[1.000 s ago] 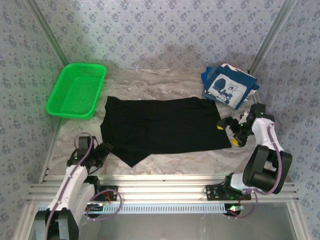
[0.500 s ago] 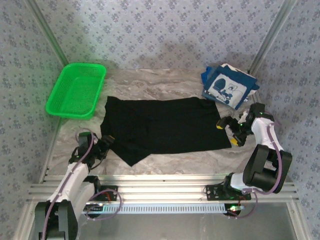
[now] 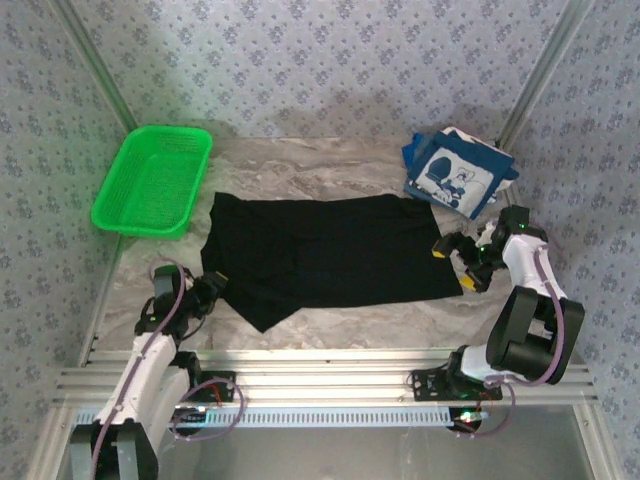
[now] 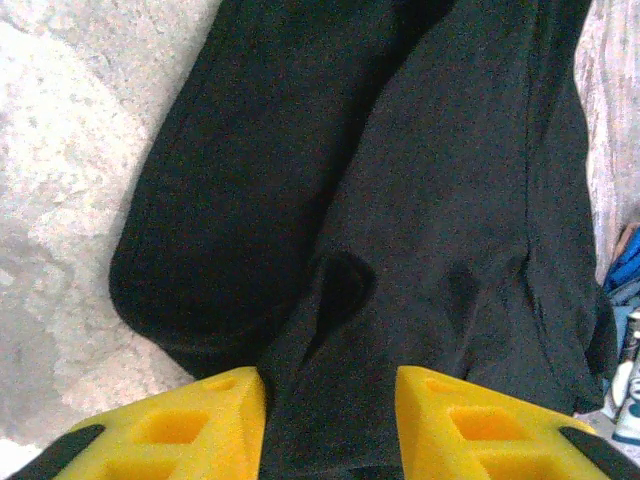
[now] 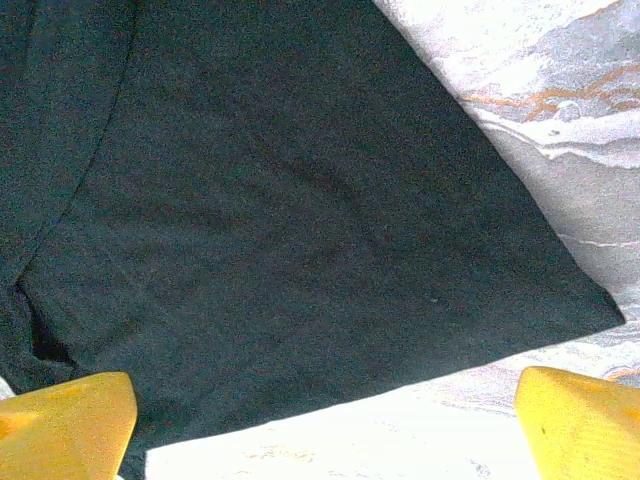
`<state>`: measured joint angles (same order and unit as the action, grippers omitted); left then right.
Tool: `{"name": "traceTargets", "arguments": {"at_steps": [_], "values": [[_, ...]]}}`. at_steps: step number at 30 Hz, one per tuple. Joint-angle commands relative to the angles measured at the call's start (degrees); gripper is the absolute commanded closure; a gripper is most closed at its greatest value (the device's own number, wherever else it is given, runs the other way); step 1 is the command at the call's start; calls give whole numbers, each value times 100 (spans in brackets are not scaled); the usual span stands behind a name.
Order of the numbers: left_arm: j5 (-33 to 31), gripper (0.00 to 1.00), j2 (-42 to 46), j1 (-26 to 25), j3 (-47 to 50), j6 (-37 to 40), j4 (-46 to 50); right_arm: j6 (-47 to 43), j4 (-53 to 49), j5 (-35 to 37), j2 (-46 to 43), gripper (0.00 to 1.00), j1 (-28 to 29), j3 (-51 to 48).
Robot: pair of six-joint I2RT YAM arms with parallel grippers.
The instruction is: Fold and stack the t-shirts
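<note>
My left jaws straddle a ridge of the black t-shirt (image 4: 400,200) at its lower-left edge, part-way apart, biting or not I cannot tell. My right jaws hang spread wide over its lower-right corner, and both should pinch hem only. The overhead view, unlike my close wrist views, gives its spread on the desk (image 3: 350,318) and the navy t-shirt (image 3: 458,172), upper right.

The top external camera is looking down from above and behind the arms (image 3: 150,345), taking in the whole tabletop (image 3: 320,165) from afar. The left wrist camera is facing down close over the black t-shirt (image 4: 420,200), left fingers (image 4: 190,430) at the bottom edge, while the right wrist camera is viewing that shirt's corner closely, right fingers (image 5: 70,420) in the lower corners; all three are sharing the shirt.
</note>
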<state>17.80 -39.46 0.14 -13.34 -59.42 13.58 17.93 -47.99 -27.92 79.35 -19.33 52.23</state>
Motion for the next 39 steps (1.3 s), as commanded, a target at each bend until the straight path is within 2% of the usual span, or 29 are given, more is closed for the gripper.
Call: {"name": "traceTargets", "arguments": {"at_steps": [1,6,12,16,22,31,35,39], "values": [[48,64,45,82,-96,123,258,-112,-27,-121,63,1,44,121],[2,72,-56,140,-29,165,307,-111,-35,-125,67,0,44,121],[-108,86,-246,170,-63,227,277,-104,-24,-126,76,0,44,124],[-140,100,-487,168,-234,326,263,-90,-15,-133,80,1,52,130],[-321,100,-423,170,-724,627,856,-83,-18,-135,54,0,67,131],[-435,100,251,170,-1452,728,2159,22,-81,5,14,0,70,182],[-434,100,505,159,-1615,652,2490,65,-330,298,70,0,61,240],[-378,100,656,152,-1779,573,2932,236,-671,878,76,0,45,282]]}}
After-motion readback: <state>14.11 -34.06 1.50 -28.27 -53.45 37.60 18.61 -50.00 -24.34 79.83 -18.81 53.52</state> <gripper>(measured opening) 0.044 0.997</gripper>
